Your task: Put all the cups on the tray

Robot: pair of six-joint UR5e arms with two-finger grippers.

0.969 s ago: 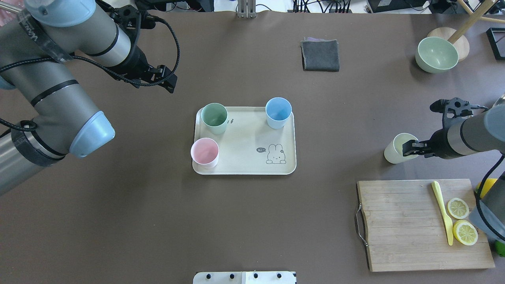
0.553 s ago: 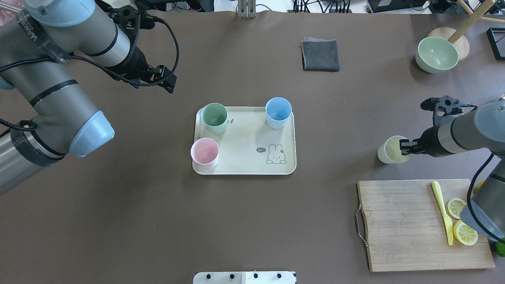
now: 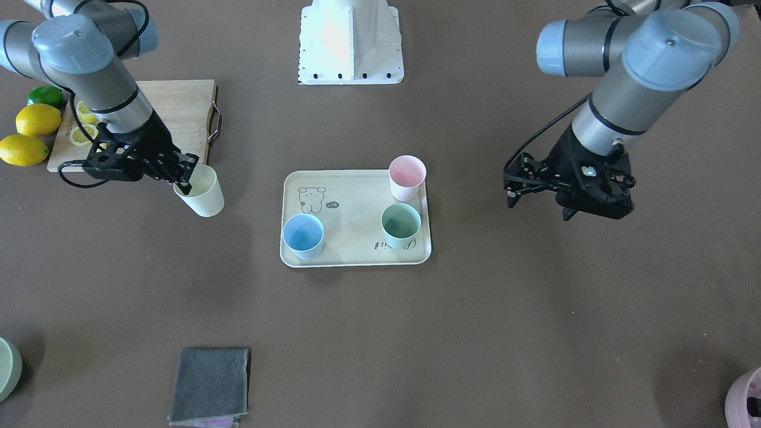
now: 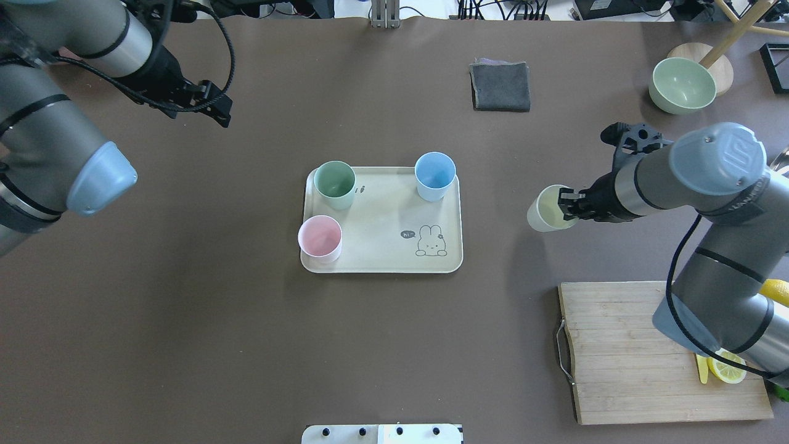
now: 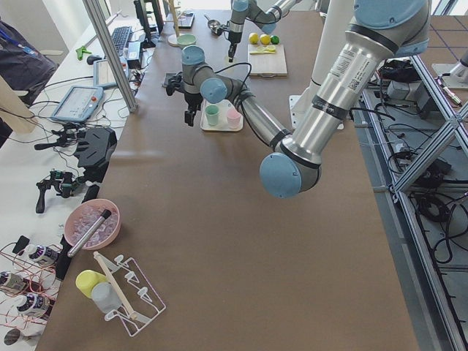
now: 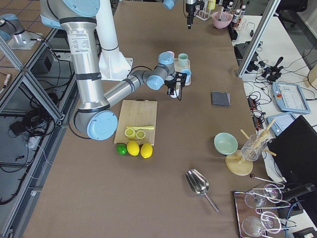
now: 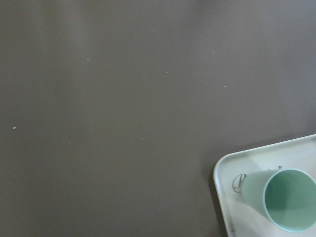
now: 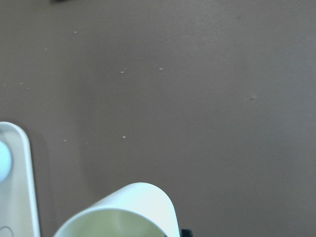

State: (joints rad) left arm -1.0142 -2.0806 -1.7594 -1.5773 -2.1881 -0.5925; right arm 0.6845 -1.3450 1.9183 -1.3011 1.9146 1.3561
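The cream tray [image 4: 382,213] lies mid-table with the mint green cup [image 4: 335,184], the light blue cup [image 4: 435,176] and the pink cup [image 4: 320,238] standing on it. My right gripper [image 4: 566,205] is shut on the rim of the pale yellow cup [image 4: 545,209] and holds it tilted above the table, to the right of the tray. The cup also shows in the front-facing view [image 3: 202,193] and in the right wrist view [image 8: 133,210]. My left gripper [image 4: 212,108] is open and empty, far left of the tray. The left wrist view shows the mint cup [image 7: 284,197] on the tray's corner [image 7: 224,173].
A wooden cutting board [image 4: 622,351] with lemon slices [image 4: 727,367] lies at the front right. A folded grey cloth [image 4: 500,86] and a pale-green bowl [image 4: 682,84] are at the far side. Whole lemons and a lime [image 3: 35,119] lie beside the board.
My right gripper has carried the yellow cup leftward towards the tray, off the table. My left arm has drawn back to the left, away from the tray.
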